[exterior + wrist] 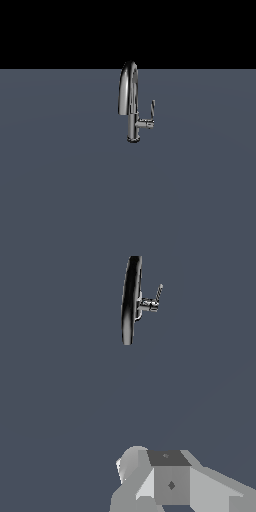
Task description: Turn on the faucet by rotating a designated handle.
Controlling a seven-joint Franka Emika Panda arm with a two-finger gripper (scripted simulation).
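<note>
A small chrome faucet (131, 100) stands upright on the grey-blue floor in the exterior view, its arched spout curving toward the exterior view's left. The handle (152, 108) is a thin lever blade that points upward from a short stub on the stem, on the exterior view's right. From above, in the wrist view, the faucet (130, 303) appears as a long dark arc with the handle (158, 292) sticking out beside it. The gripper fingers appear at the bottom of the wrist view, well short of the handle.
A pale grey blocky part of the gripper (170, 483) fills the lower edge of the wrist view, far from the faucet. The floor (60, 190) is flat and uniform, ending at a black background.
</note>
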